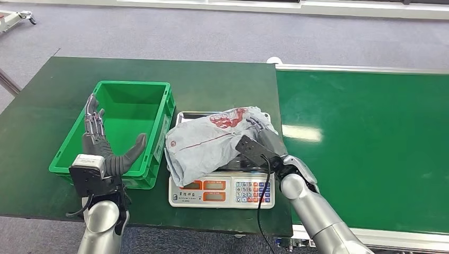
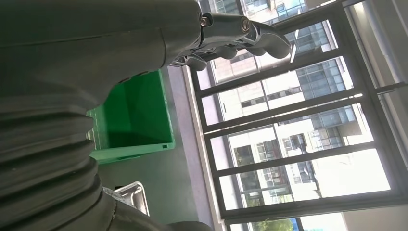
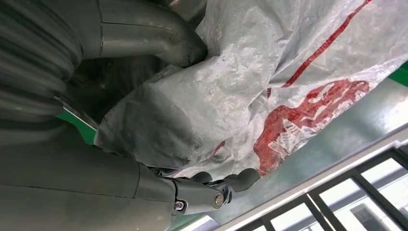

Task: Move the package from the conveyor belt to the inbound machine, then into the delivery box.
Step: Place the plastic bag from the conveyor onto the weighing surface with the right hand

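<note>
The room had a grey floor, and big windows with tall buildings outside showed past the left wrist. A wide dark green table stood in front of the robot, and a bright green conveyor belt ran along its right side.

On the table sat a green box, the delivery box, with nothing to be seen inside it. It looked ready to take the package last. Just beside it stood a white scale with orange windows and number keys. This was most likely the inbound machine.

The package, a soft grey bag with red print, lay on top of the scale. It was off the belt already, so the first part of the job looked done. It drooped over the scale's left edge, close to the box wall.

The right hand was open at the package's right end, thumb on one side and fingers on the other. It probably stayed there so it could lift the bag over to the box.

The left hand hung over the box's near corner, open and holding nothing. Maybe it waited to help.

The bag hid most of the scale's metal tray and much of the right hand's fingers. The numbers on the scale were too small to read.
</note>
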{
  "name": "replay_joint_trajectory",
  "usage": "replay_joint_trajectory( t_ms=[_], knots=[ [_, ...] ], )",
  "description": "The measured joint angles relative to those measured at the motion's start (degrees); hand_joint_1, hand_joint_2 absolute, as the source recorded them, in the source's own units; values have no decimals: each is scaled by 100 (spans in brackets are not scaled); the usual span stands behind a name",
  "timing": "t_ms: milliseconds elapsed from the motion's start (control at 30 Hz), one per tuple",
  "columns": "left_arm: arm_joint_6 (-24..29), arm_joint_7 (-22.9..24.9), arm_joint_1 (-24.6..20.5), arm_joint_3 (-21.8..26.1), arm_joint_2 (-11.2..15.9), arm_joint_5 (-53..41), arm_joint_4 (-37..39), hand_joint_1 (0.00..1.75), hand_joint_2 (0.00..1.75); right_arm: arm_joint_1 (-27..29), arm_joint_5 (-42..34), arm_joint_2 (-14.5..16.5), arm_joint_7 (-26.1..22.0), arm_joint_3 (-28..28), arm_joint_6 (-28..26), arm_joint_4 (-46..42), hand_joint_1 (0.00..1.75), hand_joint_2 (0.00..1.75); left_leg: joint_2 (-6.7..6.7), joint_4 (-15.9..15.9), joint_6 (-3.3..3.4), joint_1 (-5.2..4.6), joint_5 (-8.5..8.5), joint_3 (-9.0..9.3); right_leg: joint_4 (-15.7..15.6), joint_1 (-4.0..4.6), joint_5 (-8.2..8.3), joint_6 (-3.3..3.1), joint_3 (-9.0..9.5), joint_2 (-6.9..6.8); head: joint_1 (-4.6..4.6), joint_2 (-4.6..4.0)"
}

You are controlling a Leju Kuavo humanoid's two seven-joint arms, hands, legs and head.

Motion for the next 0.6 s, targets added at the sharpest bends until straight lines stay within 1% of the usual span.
replay_joint_trajectory(
  t_ms=[67, 200, 267, 433, 600],
  knots=[
    [0, -3, 0, -31, 11, -77, 3, 0, 175, -3, -322, -7, -253, -3, 225, 43, 0, 175, 0, 0, 0, 0, 0, 1, 0, 0, 0, 0, -1, 0, -1, 0],
    [-86, 134, -47, -185, 84, -498, 116, 0, 175, 86, -1553, -20, -1092, -116, 917, 22, 0, 175, 0, 1, 0, 0, 0, 2, -1, 0, 0, 0, -3, 0, 0, 0],
    [-171, 224, -130, -268, 127, -731, 256, 0, 175, 174, -2021, -28, -1304, -196, 1203, -49, 0, 175, 0, 1, 0, 0, 0, 2, -1, 0, 0, 0, -3, 0, -1, 0],
    [-294, 273, -378, -442, 181, -985, 506, 0, 175, 352, -2438, -58, -1464, -233, 1594, -198, 0, 175, 9, 1, 0, 0, 0, 3, -1, 0, 2, -1, -5, 6, -1, 0],
    [-308, 290, -454, -492, 211, -1009, 567, 0, 175, 544, -2518, -84, -1498, -235, 1688, -469, 0, 175, 10, 0, -1, 0, -1, 3, -1, 0, 2, -1, -6, 5, 0, 0]
  ],
)
